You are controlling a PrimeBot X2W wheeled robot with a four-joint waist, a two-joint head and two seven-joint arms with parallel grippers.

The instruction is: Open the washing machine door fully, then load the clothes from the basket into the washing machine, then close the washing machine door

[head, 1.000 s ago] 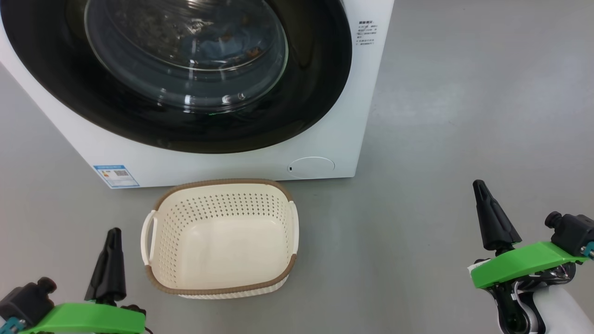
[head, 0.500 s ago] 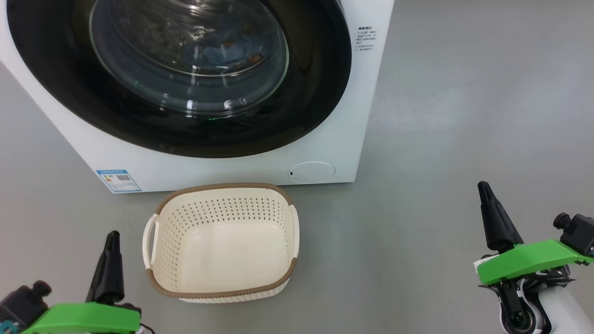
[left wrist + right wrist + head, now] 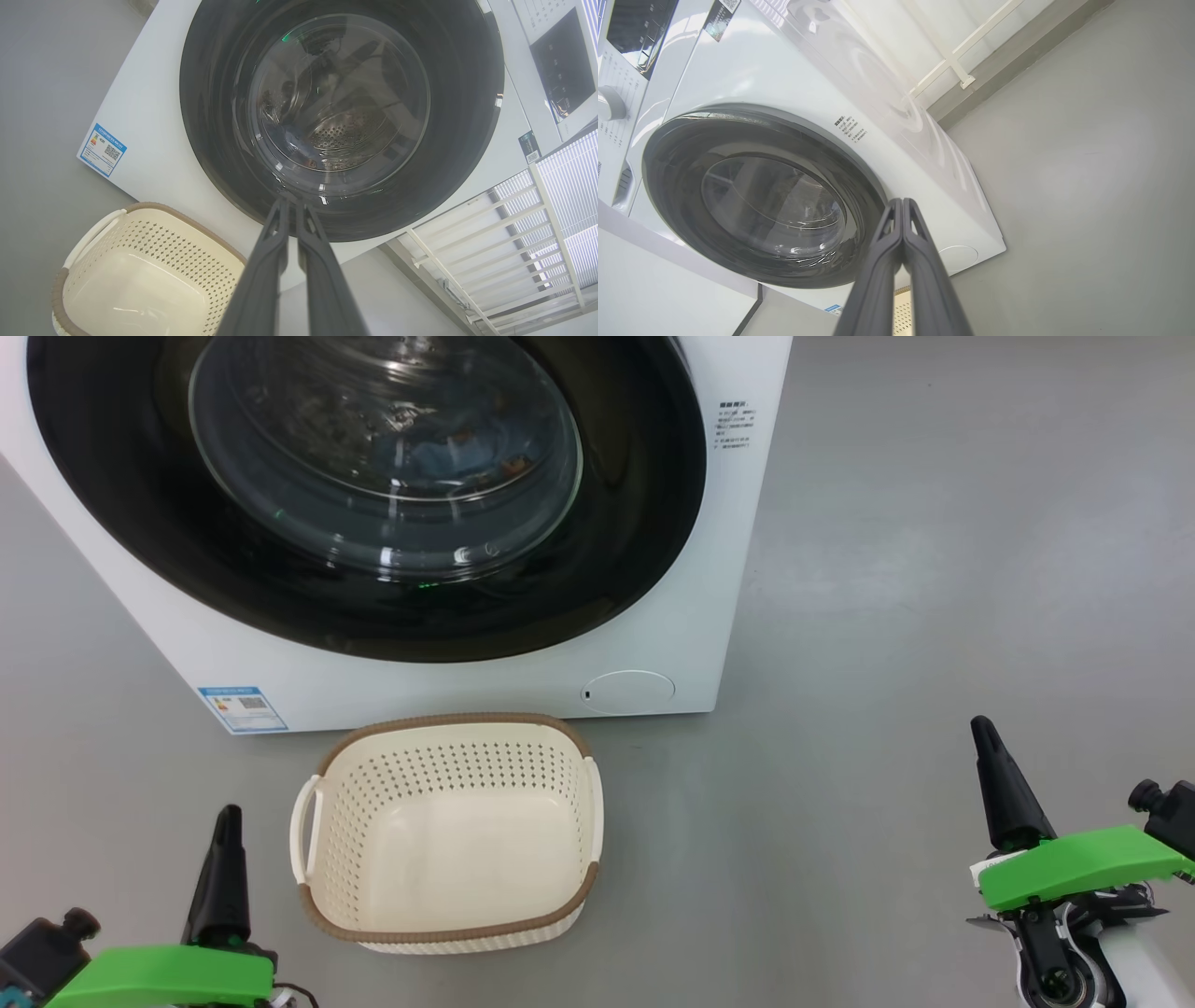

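door: the washing machine door sits shut against the washing machine, just behind the basket.
clothes: blue patches behind the glass — nothing in the basket.
left tool: fingers pressed together, empty, just left of the basket, aimed at the door's lower rim — likely the nearer arm.
right tool: pinched closed, empty, well right of the basket.
judgement: little seems left to do.

Bright, even overhead light; faint soft shadows on floor. Glare streaks on door glass, upper left of head view. Right wrist view: machine side washed out. Wrist views bow at edges.
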